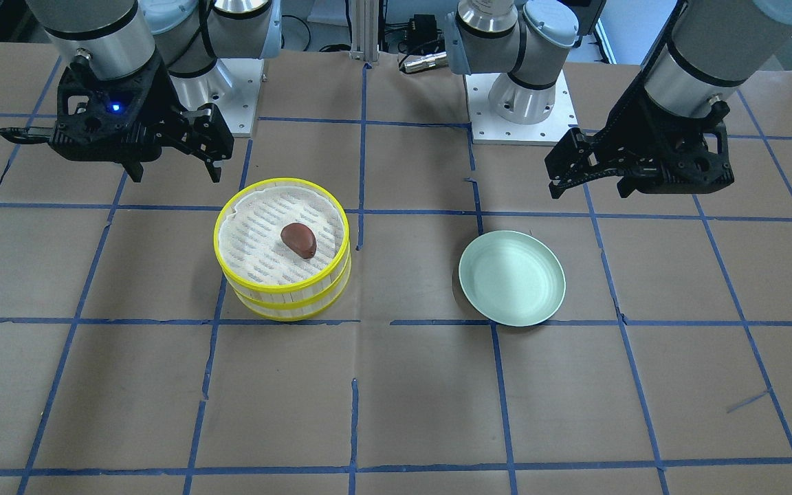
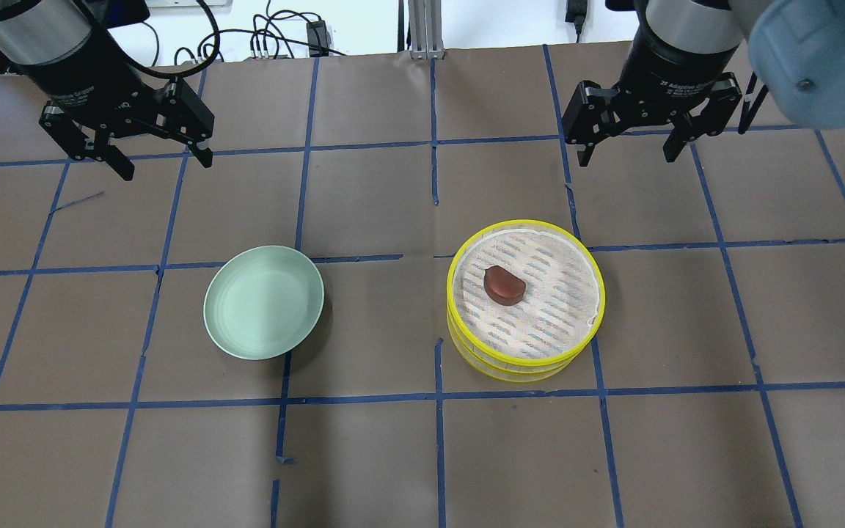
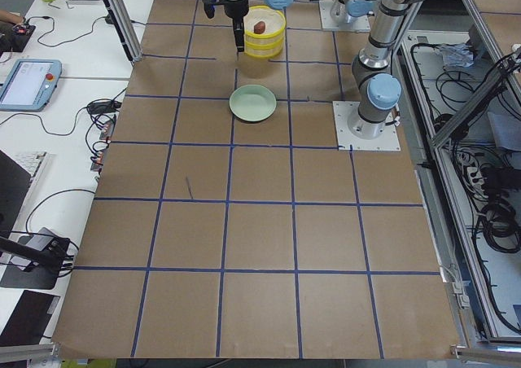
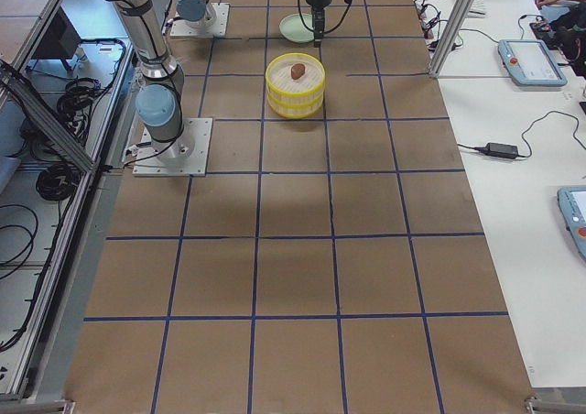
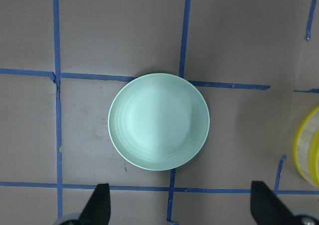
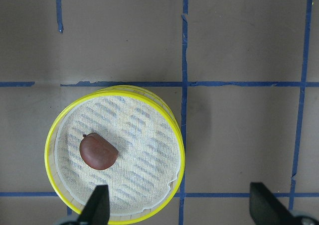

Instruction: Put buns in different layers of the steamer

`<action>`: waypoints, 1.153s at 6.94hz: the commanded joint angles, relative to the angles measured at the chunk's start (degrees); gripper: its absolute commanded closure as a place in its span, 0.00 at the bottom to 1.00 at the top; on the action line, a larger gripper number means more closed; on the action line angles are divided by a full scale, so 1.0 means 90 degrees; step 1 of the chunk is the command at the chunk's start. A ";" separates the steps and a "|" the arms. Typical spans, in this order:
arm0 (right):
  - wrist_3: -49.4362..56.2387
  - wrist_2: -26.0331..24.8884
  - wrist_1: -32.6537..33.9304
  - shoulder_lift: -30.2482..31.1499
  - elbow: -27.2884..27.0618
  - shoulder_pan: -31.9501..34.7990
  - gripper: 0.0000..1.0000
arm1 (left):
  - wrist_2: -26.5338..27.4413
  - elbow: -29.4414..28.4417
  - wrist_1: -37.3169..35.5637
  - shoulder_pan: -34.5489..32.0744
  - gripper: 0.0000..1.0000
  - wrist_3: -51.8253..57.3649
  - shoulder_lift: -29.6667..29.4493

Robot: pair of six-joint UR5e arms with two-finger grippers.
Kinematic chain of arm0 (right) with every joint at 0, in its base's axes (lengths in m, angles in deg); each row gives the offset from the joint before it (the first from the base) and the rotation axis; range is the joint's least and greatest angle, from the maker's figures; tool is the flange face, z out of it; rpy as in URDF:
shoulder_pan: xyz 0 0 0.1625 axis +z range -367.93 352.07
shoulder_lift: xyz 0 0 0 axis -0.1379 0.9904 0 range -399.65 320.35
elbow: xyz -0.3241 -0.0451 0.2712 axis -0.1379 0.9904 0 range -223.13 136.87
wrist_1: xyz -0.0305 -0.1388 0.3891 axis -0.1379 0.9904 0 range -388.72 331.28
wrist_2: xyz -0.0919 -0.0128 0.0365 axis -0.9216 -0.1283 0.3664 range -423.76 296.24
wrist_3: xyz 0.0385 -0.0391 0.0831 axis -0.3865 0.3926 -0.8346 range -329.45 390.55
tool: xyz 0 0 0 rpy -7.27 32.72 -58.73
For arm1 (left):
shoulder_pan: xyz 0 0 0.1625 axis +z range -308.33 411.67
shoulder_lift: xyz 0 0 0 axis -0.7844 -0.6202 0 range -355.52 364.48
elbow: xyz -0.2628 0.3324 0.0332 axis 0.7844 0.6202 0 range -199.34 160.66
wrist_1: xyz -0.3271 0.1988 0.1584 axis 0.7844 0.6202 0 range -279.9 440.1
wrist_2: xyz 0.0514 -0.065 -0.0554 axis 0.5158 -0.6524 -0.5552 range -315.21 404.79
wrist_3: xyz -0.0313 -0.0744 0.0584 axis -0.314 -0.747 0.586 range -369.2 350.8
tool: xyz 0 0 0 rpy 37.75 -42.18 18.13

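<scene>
Two trays (image 2: 518, 370) sit stacked with the brown bun (image 2: 505, 284) in the top one, no white bun in sight, my left gripper (image 2: 166, 163) and right gripper (image 2: 625, 158) hang spread and empty, and I'd judge the bun soft, light, best pinched gently across its narrow middle.

Table (image 2: 393, 455) — steamer stack (image 2: 515, 369), plate (image 2: 264, 302).

Left end effector (image 2: 166, 167) and right (image 2: 625, 160) hover spread.
</scene>
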 commanded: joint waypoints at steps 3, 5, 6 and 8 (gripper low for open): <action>-0.0004 -0.0013 -0.0003 -0.0004 -0.0014 0.0005 0.00 | -0.0077 0.0090 -0.0008 -0.0033 0.00 -0.0001 0.0023; 0.0006 -0.0023 -0.0012 -0.0014 -0.0024 0.0005 0.00 | -0.0068 0.0148 -0.0018 -0.0149 0.00 0.0009 0.0023; 0.0006 -0.0042 -0.0012 -0.0014 -0.0033 0.0005 0.00 | -0.0010 0.0158 -0.0028 -0.0208 0.00 -0.0011 0.0032; 0.0006 -0.0042 -0.0012 -0.0014 -0.0043 0.0005 0.00 | -0.0009 0.0178 -0.0037 -0.0209 0.00 -0.0001 0.0033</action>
